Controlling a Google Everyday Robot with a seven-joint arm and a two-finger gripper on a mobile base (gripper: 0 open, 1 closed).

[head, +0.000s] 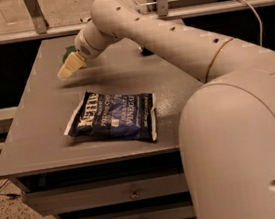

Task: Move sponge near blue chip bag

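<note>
The sponge (67, 52) lies at the back left of the grey table (40, 139); only a bit of its dark green top shows behind the gripper. My gripper (67, 69) hangs just in front of and over the sponge, tip pointing down-left. Whether it touches the sponge I cannot tell. The blue chip bag (112, 116) lies flat in the middle front of the table, white lettering up, well in front of the sponge and gripper.
My arm (169, 42) spans the table from the right. A small dark object (144, 52) peeks out behind the arm at the back. A metal rail (34, 14) runs behind the table. Drawers (133, 195) sit below the front edge.
</note>
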